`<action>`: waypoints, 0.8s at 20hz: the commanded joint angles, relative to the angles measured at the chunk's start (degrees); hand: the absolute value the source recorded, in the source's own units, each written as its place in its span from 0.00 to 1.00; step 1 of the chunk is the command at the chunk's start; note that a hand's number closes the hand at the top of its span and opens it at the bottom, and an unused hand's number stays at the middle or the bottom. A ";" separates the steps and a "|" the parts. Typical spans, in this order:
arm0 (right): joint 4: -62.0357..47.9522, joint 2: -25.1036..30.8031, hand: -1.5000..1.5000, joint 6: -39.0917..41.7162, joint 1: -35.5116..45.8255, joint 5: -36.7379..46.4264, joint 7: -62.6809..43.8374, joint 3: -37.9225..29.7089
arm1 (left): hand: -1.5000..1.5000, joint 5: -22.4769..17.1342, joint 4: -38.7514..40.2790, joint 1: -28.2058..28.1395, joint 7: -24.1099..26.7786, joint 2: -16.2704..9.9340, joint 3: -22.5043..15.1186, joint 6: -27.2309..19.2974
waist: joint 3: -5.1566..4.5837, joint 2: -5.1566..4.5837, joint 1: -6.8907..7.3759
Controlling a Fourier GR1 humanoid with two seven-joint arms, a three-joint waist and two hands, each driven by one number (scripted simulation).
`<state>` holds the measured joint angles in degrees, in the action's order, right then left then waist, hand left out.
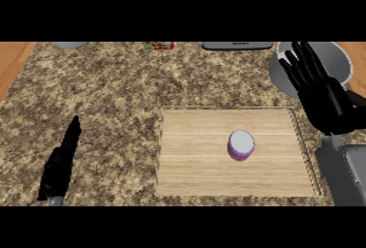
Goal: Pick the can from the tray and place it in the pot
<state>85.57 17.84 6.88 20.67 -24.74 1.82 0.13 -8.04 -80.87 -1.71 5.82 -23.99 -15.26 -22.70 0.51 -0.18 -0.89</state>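
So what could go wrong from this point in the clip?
The right hand hangs open over the pot, away from the can, so it must swing back; it could clip the tray rim. The can is small and upright, so a sideways touch might tip it.

Single head view, steeply down onto the counter, forearms entering from the lower edge.
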 commanded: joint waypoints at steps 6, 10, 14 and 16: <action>-4.20 13.35 1.00 28.37 10.64 -10.81 -2.73 -0.61 | 0.50 -7.49 -9.38 13.47 -1.12 1.33 6.63 3.47 | -0.42 -0.17 2.22; -8.09 23.62 0.00 22.00 5.73 16.11 12.30 -1.86 | 0.50 -10.15 -10.13 13.41 -3.63 2.44 6.74 4.52 | -0.30 -0.63 1.84; -10.95 24.87 0.00 27.04 2.12 23.28 33.94 -0.18 | 0.50 -9.53 -9.78 14.10 -3.63 3.72 6.59 3.47 | -0.25 -0.46 1.83; -11.19 24.55 0.00 24.14 3.02 29.22 39.24 1.76 | 0.50 -12.02 -8.57 15.65 -4.50 1.72 9.50 6.32 | -0.35 -0.38 1.98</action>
<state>76.65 40.70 30.74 24.70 -4.16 28.28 0.21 -18.03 -89.83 12.42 2.17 -21.54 -8.09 -17.98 0.17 -0.59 0.85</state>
